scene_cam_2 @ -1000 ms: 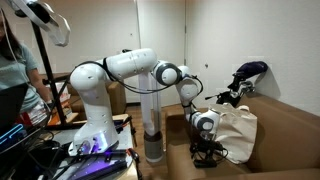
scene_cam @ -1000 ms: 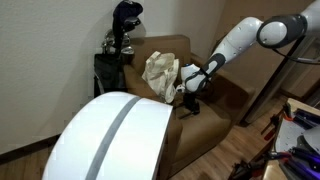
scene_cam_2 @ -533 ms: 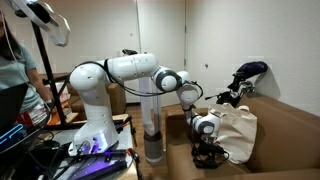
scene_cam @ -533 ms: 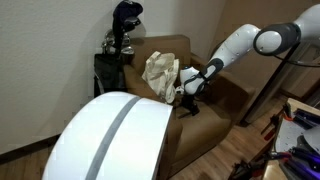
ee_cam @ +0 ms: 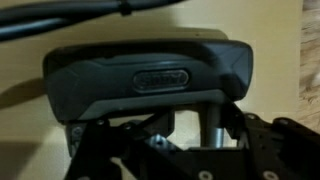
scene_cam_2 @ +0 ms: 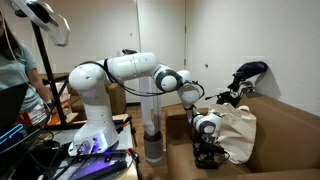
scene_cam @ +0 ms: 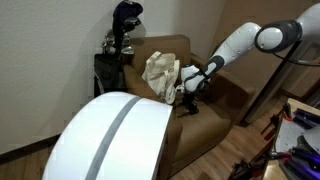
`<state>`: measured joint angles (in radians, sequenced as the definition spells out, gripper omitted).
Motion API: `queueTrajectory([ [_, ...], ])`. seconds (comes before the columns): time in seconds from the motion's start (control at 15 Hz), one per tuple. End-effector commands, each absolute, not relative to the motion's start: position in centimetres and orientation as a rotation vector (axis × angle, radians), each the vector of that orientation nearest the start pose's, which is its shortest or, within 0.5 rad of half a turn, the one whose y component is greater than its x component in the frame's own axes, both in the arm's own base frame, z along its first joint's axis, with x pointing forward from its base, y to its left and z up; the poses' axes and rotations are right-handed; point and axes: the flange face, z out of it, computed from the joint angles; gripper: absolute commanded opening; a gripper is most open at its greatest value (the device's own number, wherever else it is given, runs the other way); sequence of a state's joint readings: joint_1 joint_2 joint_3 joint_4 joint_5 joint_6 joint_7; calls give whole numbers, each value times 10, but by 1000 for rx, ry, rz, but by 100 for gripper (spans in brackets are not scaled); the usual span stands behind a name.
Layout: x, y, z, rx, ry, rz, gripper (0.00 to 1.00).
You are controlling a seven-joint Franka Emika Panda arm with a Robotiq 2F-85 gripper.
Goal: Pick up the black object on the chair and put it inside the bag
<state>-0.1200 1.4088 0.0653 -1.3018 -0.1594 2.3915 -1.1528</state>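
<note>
In the wrist view the black object (ee_cam: 150,75), a flat dark item with an oval mark, fills the picture just beyond my gripper (ee_cam: 165,135). The jaws stand wide apart, one linkage near each end of the object, and their tips do not show. In both exterior views the gripper (scene_cam: 190,98) (scene_cam_2: 207,152) is low over the seat of the tan chair (scene_cam: 228,98) (scene_cam_2: 285,125), right beside the crumpled cream bag (scene_cam: 160,72) (scene_cam_2: 236,130) leaning on the backrest. The object itself is hidden there by the gripper.
A tall black golf bag with clubs (scene_cam: 120,45) (scene_cam_2: 242,78) stands beside the chair. A big white rounded cover (scene_cam: 110,138) fills the foreground of an exterior view. The robot's base and cluttered tables (scene_cam_2: 90,150) stand beside the chair.
The arm shifted slightly over the last second; the gripper stays low on the seat beside the bag. Nothing was taken hold of or let go.
</note>
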Motion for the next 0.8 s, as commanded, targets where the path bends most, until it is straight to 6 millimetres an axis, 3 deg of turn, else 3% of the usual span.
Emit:
queueTrajectory([
  [0.0,606,-51,-144,-2475,-1607,318,23],
  [0.07,605,-53,-142,-2469,-1601,306,14],
  [0.2,603,-53,-137,-2440,-1593,282,4],
  [0.47,599,-62,-119,-2442,-1610,228,2],
  [0.73,594,-77,-89,-2492,-1643,127,4],
])
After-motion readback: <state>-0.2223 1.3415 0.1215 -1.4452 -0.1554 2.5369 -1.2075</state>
